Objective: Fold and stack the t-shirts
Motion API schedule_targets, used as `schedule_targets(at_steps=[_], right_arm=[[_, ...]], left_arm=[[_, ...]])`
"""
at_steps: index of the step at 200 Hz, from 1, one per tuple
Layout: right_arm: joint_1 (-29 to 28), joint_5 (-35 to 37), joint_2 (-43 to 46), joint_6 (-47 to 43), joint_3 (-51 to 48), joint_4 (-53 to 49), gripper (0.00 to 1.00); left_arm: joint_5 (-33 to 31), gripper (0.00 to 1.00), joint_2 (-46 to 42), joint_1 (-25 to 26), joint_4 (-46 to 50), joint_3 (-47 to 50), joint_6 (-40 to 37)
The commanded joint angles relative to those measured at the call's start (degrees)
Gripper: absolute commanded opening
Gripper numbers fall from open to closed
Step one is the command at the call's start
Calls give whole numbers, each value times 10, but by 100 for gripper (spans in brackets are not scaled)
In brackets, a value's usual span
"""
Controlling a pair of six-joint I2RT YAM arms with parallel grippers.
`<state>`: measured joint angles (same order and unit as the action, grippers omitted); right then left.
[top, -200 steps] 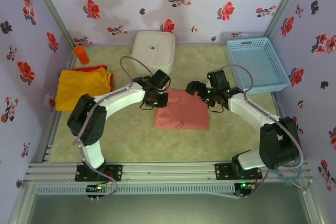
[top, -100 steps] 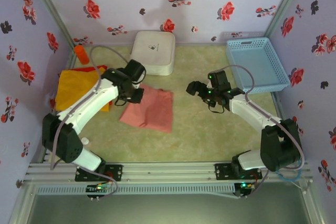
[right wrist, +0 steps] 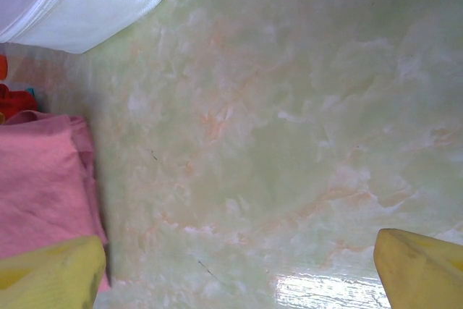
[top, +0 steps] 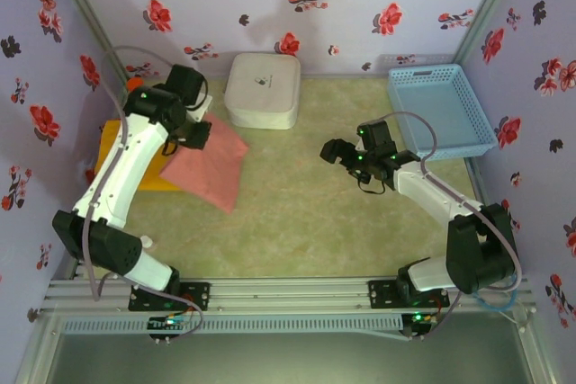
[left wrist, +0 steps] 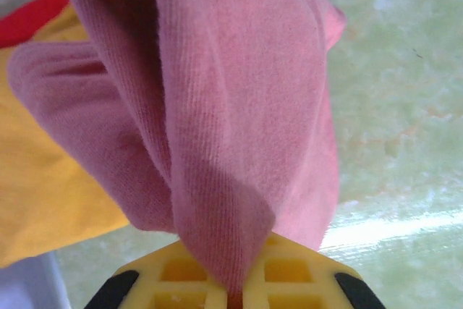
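My left gripper [top: 194, 133] is shut on a corner of the folded salmon-pink t-shirt [top: 212, 168], at the left of the table. The shirt trails down and to the right from the jaws, its left part over the edge of the yellow-orange t-shirt [top: 115, 137]. In the left wrist view the pink cloth [left wrist: 239, 106] is pinched between the yellow pads of the left gripper [left wrist: 231, 298], with yellow-orange cloth [left wrist: 43, 200] and a red edge [left wrist: 29, 23] behind it. My right gripper [top: 335, 152] hovers open over bare mat at centre right, its fingers [right wrist: 419, 269] wide apart around nothing.
A white rounded box [top: 262, 89] stands at the back centre, close to the pink shirt. The light blue basket [top: 441, 110] sits at the back right. A small orange cylinder [top: 136, 92] stands by the left wall behind the shirts.
My left arm has swung the pink shirt from the table's centre to the left, onto the edge of the yellow-orange shirt. The right arm has stayed put.
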<state>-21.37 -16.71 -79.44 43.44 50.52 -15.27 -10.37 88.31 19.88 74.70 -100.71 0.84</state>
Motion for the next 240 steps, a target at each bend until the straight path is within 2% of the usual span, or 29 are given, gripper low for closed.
schedule_targets(at_steps=[1,35,112,157,240], right_arm=[[5,-13,-11,-11,5,2,96],[6,-13,-17,-11,12,1,95],[7,-32,-57,-21,52,-17,95],[7,-45,-74,-20,68,-15,95],[7,-54,-83,-6,52,0,94]], left_arm=[[-16,0,23,-21,41,-64,-49],[-16,0,42,-50,61,-126,-66],[-19,0,63,-103,71,-190,-73],[-15,0,63,-142,53,-189,-74],[31,0,67,-234,-14,-139,-68]])
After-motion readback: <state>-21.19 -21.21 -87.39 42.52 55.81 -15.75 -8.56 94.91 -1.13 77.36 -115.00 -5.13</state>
